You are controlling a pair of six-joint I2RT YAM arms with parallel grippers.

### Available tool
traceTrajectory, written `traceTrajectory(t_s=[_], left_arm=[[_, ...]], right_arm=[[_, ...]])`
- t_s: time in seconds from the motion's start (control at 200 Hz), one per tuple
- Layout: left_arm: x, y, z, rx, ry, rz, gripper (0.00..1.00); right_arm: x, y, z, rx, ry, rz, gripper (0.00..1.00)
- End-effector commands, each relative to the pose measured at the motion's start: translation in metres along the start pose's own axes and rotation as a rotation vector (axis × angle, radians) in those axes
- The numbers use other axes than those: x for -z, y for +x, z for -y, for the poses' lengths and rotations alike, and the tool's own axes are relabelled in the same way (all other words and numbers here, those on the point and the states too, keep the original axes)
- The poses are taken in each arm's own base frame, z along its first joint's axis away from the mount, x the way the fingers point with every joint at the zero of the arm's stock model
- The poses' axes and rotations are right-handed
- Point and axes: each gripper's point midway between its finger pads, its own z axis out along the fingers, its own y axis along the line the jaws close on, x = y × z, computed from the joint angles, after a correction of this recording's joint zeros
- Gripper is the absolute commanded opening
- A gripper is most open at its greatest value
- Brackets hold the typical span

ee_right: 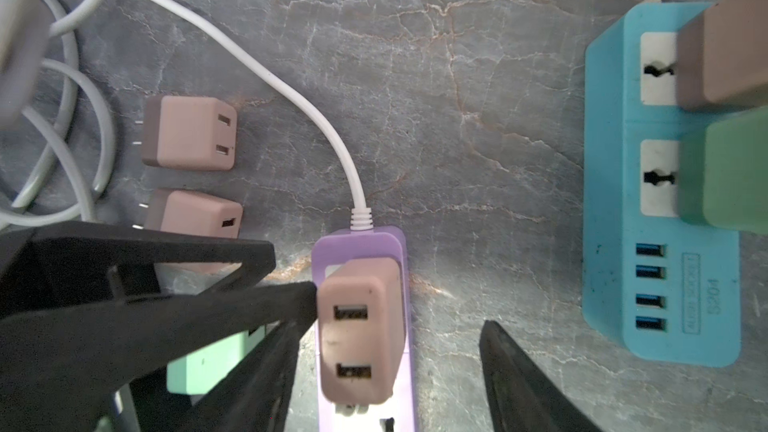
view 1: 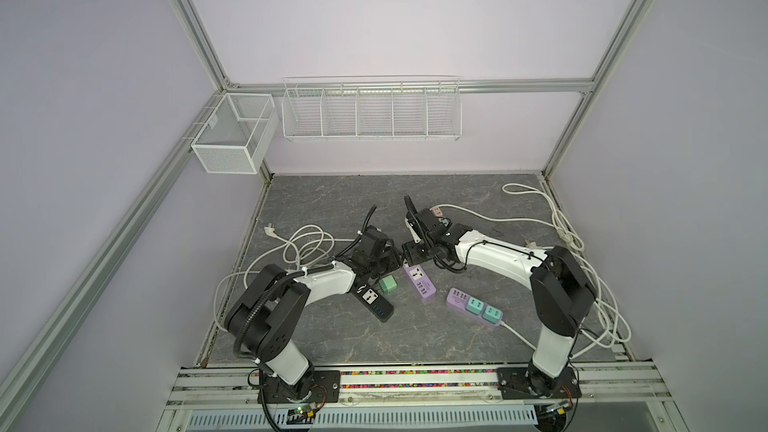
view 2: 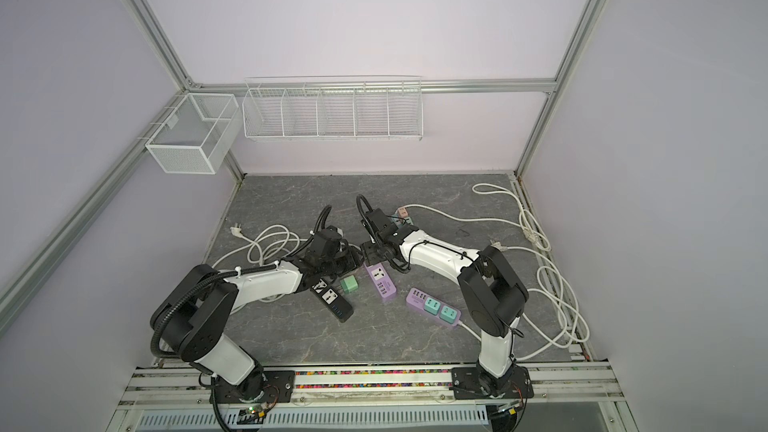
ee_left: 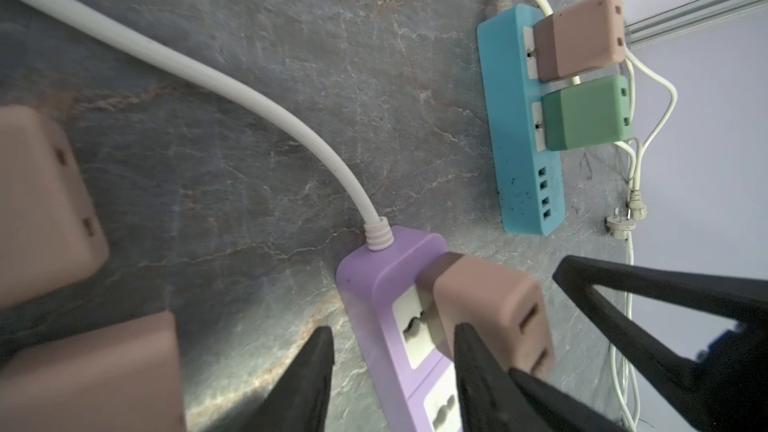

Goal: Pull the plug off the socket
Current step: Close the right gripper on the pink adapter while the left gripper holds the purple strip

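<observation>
Sitting in the socket nearest the cable end of a lilac plastic power strip [ee_left: 374,276], a dusty-pink cube-shaped plug [ee_right: 357,334] has two slots on its upper face. The strip lies flat on the grey marbled tabletop [view 1: 332,334], near the middle, and a thick white cable [ee_left: 208,72] leaves its end. In both top views the plug is hidden under the two wrists, and only the strip's free half [view 1: 419,282] shows.

The right gripper [ee_right: 392,322] hangs over the plug with its jaws apart. One black finger stands on each side of the plug, with a clear gap to the one on the blue strip's side. It holds nothing.

The left gripper [ee_left: 392,328] comes in from the strip's other side, its jaws also apart and closed on nothing. One of its fingertips [ee_right: 291,299] appears to touch the plug's side. The other is over bare tabletop beside the strip.

Just beside the left gripper two loose dusty-pink cube plugs [ee_right: 191,132] lie on their sides with their prongs bare. A loose mint-green cube plug [view 1: 388,284] lies between the lilac strip and a black power strip [view 1: 374,299].

Well apart on the right arm's side lies a sky-blue power strip [ee_right: 615,284]. It carries one dusty-pink and one green plug, with four blue ports below them.

Nearer the arm bases lies a second lilac strip [view 1: 455,297] bearing two teal plugs. Coils of white cord [view 1: 299,247] spread over the left and right of the tabletop.
</observation>
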Motion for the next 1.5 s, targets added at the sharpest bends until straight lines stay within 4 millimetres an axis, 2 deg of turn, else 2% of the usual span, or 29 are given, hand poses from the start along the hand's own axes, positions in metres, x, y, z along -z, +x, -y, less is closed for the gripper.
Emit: traceTrajectory(t_s=[0.0,0.32,0.925,1.23,1.5], left_arm=[[-0.009,-0.008,0.01,0.021,0.027,0.001,0.46],[-0.023,0.002,-0.008,0.049,-0.033,-0.045,0.4],[-0.018,0.016,-0.036,0.054,-0.117,-0.06,0.35],[-0.016,0.018,-0.039,0.058,-0.125,-0.062,0.34],[-0.016,0.022,-0.045,0.063,-0.138,-0.066,0.33]], right_arm=[[-0.004,-0.003,0.005,0.014,0.011,-0.001,0.69],[-0.014,-0.001,0.001,0.025,-0.008,-0.018,0.65],[-0.036,0.014,-0.001,0.031,-0.022,-0.075,0.56],[-0.035,0.012,0.0,0.039,-0.017,-0.074,0.48],[-0.032,0.011,-0.004,0.047,-0.035,-0.063,0.38]])
